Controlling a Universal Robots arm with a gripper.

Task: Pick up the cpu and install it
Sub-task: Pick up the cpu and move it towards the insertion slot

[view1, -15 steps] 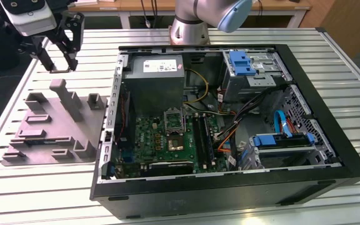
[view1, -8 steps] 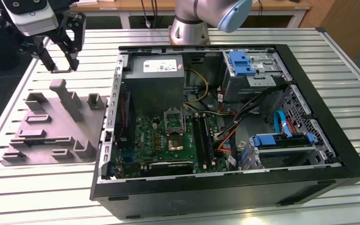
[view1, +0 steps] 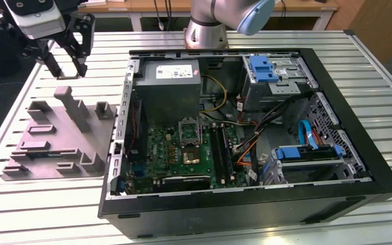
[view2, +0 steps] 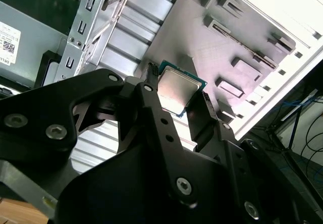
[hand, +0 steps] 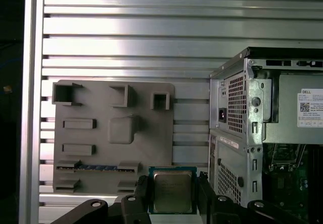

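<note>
Holding: my claw [hand: 173, 196] pinches the cpu [hand: 172, 191], with one black finger [hand: 143, 196] on each of two opposite sides
How wide: my fingers are only as far apart as the cpu is wide, and both press on it
Cpu: a flat little square with a silvery top and a thin green rim, seen in both wrist views; it is up in the air with me and rests on nothing
Cpu and claw: it sits right at my fingertips, with its shiny top facing my wrist cameras
Where I hang: in the exterior view I am over the slatted metal table [view1: 59, 209], near the grey tray [view1: 59, 148] with its blocks and slots
Computer case: the open black case [view1: 359, 168] is on the exterior view's right of me, and the green board [view1: 172, 153] inside it is well apart from the cpu
Hard to see: my fingers hide the two edges I grip; in the exterior view the cpu is too small between my fingertips to make out
</note>
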